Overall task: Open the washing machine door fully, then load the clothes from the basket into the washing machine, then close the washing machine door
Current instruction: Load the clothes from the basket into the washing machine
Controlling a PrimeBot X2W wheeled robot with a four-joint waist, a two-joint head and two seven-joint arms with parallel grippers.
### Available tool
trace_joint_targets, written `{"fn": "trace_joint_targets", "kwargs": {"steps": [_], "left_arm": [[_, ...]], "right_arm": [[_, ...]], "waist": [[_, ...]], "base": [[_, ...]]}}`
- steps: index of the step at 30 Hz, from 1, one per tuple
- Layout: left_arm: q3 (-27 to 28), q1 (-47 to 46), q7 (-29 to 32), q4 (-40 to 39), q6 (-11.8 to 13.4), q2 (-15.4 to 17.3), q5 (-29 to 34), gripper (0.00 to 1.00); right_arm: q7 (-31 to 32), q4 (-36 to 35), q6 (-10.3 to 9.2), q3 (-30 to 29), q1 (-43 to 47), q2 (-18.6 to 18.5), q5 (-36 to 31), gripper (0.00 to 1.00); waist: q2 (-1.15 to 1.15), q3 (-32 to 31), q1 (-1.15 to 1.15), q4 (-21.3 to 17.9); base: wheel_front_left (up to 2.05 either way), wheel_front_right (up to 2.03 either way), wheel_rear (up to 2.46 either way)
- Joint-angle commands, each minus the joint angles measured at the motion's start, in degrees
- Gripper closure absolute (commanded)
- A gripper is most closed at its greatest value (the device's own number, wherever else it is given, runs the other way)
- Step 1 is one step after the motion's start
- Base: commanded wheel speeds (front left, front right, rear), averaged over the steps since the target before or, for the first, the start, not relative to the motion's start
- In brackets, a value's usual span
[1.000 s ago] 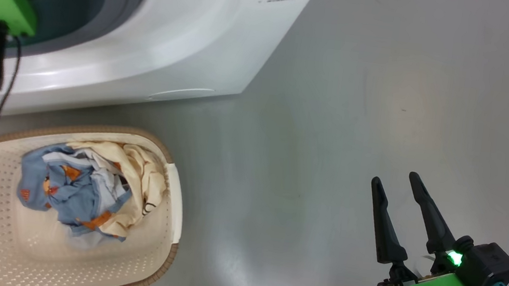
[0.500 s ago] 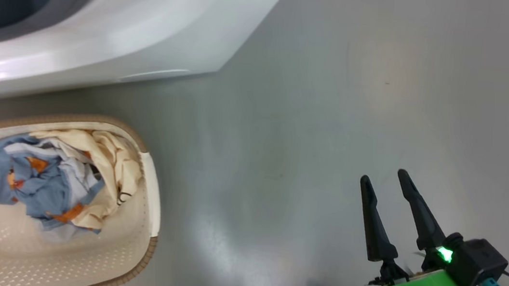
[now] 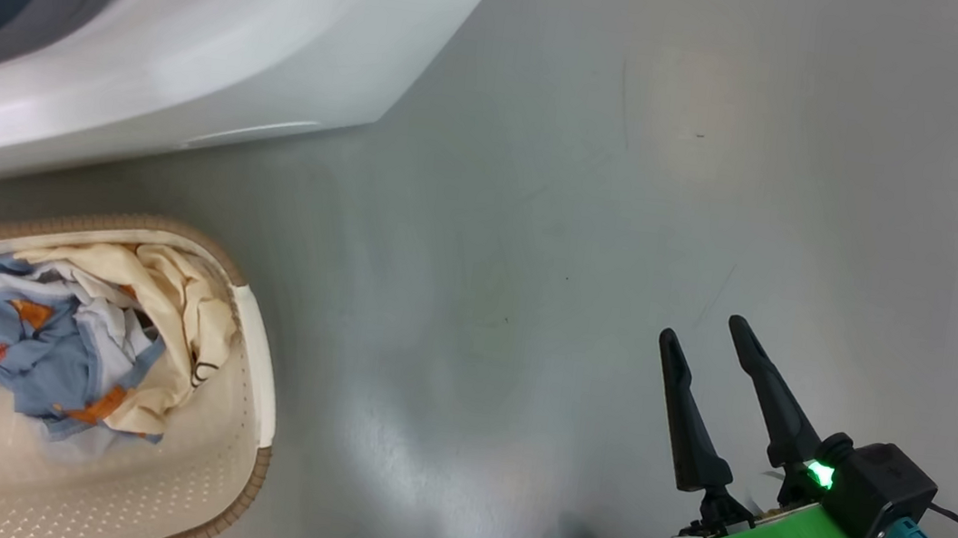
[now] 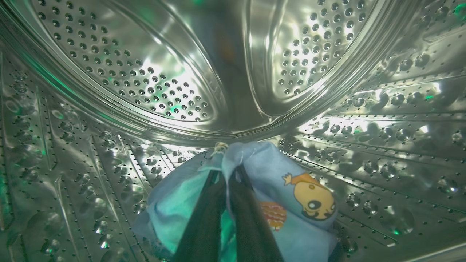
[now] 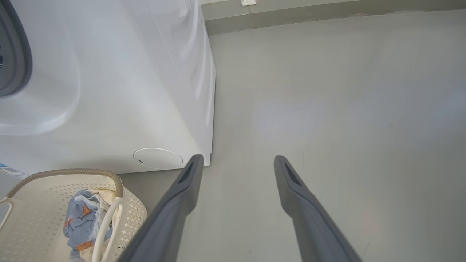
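Since a second ago my head camera has swung right; my left hand (image 4: 226, 171) pinches a blue cartoon-print garment (image 4: 256, 156) inside the steel drum (image 4: 145, 72), my right hand (image 3: 703, 328) hangs spread over the floor (image 3: 635, 188), and the other clothes (image 3: 68, 337) lie in the basket (image 3: 255, 369) beside the washing machine (image 3: 289, 26).

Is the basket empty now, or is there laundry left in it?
Not empty. The basket holds a bunched light blue printed garment and a cream garment beside it, seen from the head and right wrist.
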Motion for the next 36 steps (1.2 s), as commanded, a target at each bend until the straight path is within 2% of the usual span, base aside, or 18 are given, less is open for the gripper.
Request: {"fn": "trace_joint_targets", "kwargs": {"steps": [1, 2, 5, 6, 7, 8, 13, 21, 30, 36], "left_arm": [[0.1, -2.1, -0.3, 0.5, -0.3, 2.9, 0.8, 1.00], [0.0, -2.7, 0.0, 1.7, -0.4, 2.9, 0.8, 1.00], [-0.7, -4.4, 1.0, 4.9, -0.7, 2.7, 0.9, 0.64], [-0.9, -4.9, 1.3, 5.8, -0.7, 2.6, 1.0, 0.38], [-1.2, -5.3, 1.5, 6.6, -0.7, 2.4, 1.1, 0.04], [-1.4, -5.7, 1.6, 7.3, -0.8, 2.3, 1.1, 0.00], [-2.2, -6.8, 2.7, 10.7, -0.8, 1.5, 1.1, 0.00], [-2.0, -6.8, 1.2, 12.8, -0.4, -0.4, -0.4, 0.00], [-2.0, -4.6, -0.1, 12.3, 1.3, -3.7, -1.5, 0.00], [-2.4, -2.5, -0.3, 10.8, 0.5, -5.2, -1.9, 0.00]], "right_arm": [[-0.3, -0.8, 0.09, 1.4, 0.5, -0.3, 0.7, 0.00], [-0.3, -0.8, 0.09, 1.4, 0.6, -0.3, 0.6, 0.00], [-0.3, -0.8, 0.09, 1.4, 0.7, -0.3, 0.6, 0.00], [-0.3, -0.8, 0.09, 1.3, 0.8, -0.3, 0.6, 0.00], [-0.3, -0.8, 0.09, 1.2, 0.8, -0.3, 0.6, 0.00], [-0.3, -0.8, 0.09, 1.2, 0.9, -0.3, 0.6, 0.00], [-0.3, -0.9, 0.09, 0.9, 0.8, -0.3, 0.6, 0.00], [-0.3, -0.9, 0.09, 0.4, 0.7, -0.3, 0.6, 0.00], [-0.3, -1.1, 0.09, -0.3, 0.6, -0.3, 0.4, 0.00], [-0.3, -1.0, 0.09, -0.6, 0.3, -0.3, 0.2, 0.00]], "waist": [[0.00, -0.2, 0.00, 0.0], [0.00, -0.4, 0.00, 0.0], [0.00, -0.7, 0.00, 0.2], [0.00, -0.9, 0.00, 0.3], [0.00, -1.0, 0.00, 0.4], [0.00, -1.1, 0.00, 0.5], [0.00, -1.8, 0.00, 1.1], [0.00, -3.2, 0.00, 2.4], [0.00, -4.8, 0.00, 4.9], [0.00, -5.8, 0.00, 6.5]], "base": [[0.00, 0.00, 0.00], [0.00, 0.00, 0.00], [0.00, 0.00, 0.00], [0.00, 0.00, 0.00], [0.00, 0.00, 0.00], [0.00, 0.00, 0.00], [0.00, 0.00, 0.00], [0.00, 0.00, 0.00], [0.00, 0.00, 0.00], [0.00, 0.00, 0.00]]}}
